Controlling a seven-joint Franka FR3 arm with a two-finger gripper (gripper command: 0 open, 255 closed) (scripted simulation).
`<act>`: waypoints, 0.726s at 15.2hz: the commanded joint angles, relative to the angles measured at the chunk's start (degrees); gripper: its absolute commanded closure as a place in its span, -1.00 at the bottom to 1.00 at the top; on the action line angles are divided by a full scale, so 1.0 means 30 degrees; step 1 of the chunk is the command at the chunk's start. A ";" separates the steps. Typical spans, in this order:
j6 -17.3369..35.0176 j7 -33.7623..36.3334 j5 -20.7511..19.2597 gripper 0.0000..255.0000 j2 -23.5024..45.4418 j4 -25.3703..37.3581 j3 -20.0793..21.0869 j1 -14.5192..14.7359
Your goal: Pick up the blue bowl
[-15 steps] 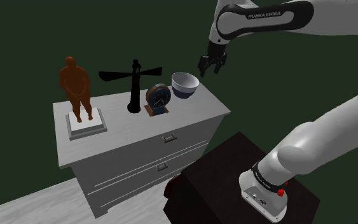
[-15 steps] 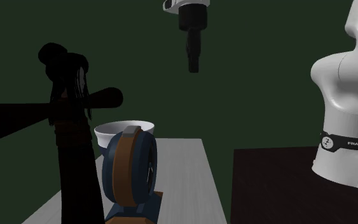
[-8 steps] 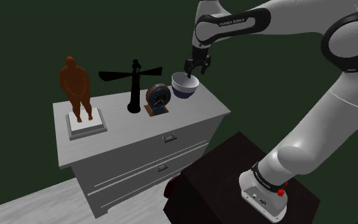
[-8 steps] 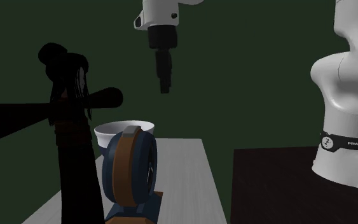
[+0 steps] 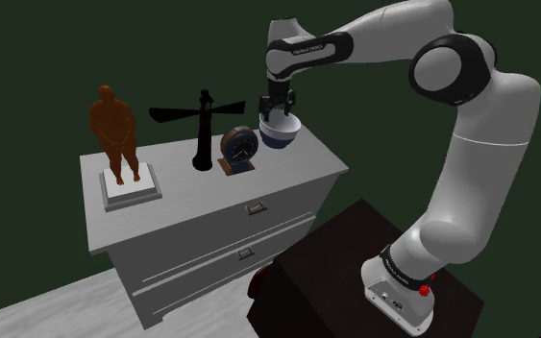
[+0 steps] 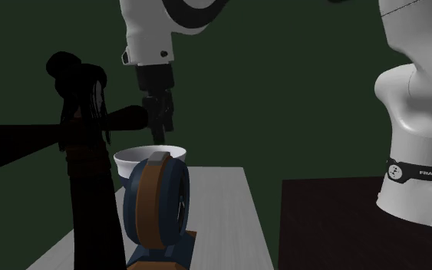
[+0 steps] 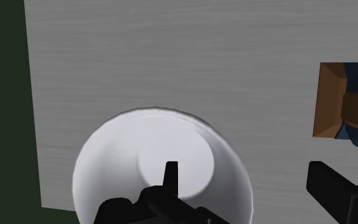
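One dark stand (image 5: 350, 240) carried the white arm (image 5: 470, 182) nearest in the shoulder view. Behind it stood a grey dresser (image 5: 210, 245) with drawers. On the near left part of its top was a brown statue (image 5: 116, 130) on a white base (image 5: 131, 190). Farther and to that view's right stood a black post (image 5: 202, 134) with arms, then a blue and brown clock (image 5: 239, 149) just beside the bowl (image 5: 280, 132).

The bowl, white inside and dark blue outside, sat at the far right corner of the dresser top. The gripper (image 5: 280, 108) hung directly over it, pointing down, with its fingers wide apart and holding nothing. In the wrist view one finger (image 7: 171, 173) was above the bowl's inside and the other outside the rim, toward the clock (image 7: 346, 102).

In the second exterior view the clock (image 6: 159, 207) covered the lower part of the bowl (image 6: 139, 156), and the black post (image 6: 87, 161) stood close on that view's left. A dark green wall (image 5: 28, 58) closed the scene behind.
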 commanded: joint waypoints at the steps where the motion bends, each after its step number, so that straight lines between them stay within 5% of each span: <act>1: -0.0417 -0.0023 -0.0097 -1.00 0.1682 0.1954 -0.0051 0.0038; 6: -0.1726 -0.0085 -0.0252 -1.00 0.6058 0.7319 -0.0168 0.0197; 11: -0.0787 0.0071 -0.0297 -1.00 0.6571 0.6882 -0.0184 0.0188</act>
